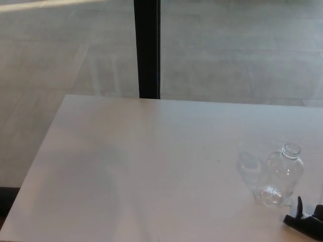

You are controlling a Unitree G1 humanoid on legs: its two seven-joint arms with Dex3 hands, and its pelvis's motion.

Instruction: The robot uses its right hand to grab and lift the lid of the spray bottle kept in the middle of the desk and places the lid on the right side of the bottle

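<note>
You have one clear spray bottle (pixel 281 175) on the white desk (pixel 151 166), standing uncapped near the right edge, its open neck up. One black piece, the spray lid (pixel 305 221), lies just near-right of the bottle at the picture's lower right corner. No hand shows. One dark post (pixel 147 49) rises beyond the far edge. The desk's left and middle lie wide and bare.

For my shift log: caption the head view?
Open clear bottle upright on white desk; black object at the lower right corner.
</note>
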